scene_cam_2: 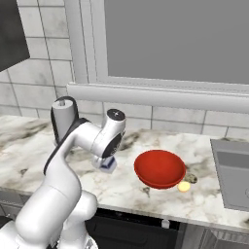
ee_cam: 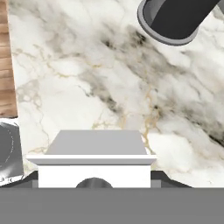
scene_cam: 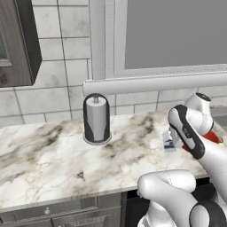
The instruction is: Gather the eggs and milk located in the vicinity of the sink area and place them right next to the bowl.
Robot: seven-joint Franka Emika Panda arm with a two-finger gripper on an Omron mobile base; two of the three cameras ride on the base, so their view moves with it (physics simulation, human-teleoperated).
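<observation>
1. The milk carton (ee_cam: 94, 159) sits at the bottom centre of the hand view, its white gabled top between the two dark fingertips (ee_cam: 30, 178) of the gripper (ee_cam: 94, 181), which press against its sides.
2. The gripper is pinching the carton; the jaws are closed on its width.
3. In the right base view the carton (scene_cam_2: 108, 164) shows its blue band just under the hand, left of centre, at the marble counter (scene_cam_2: 204, 194); whether it touches the counter cannot be told.
4. In the left base view the carton (scene_cam: 168, 142) is at the right, half hidden by the arm.
5. The red bowl (scene_cam_2: 160, 168) stands near the carton, centre-right in the right base view.
6. The egg (scene_cam_2: 184, 186) lies on the counter just beside the bowl's lower right edge.
7. The sink (scene_cam_2: 233, 170) is at the right edge of that view.
8. The paper-towel holder (scene_cam: 96, 119) stands on the counter, centre-left in the left base view, and appears at the top of the hand view (ee_cam: 175, 19).
</observation>
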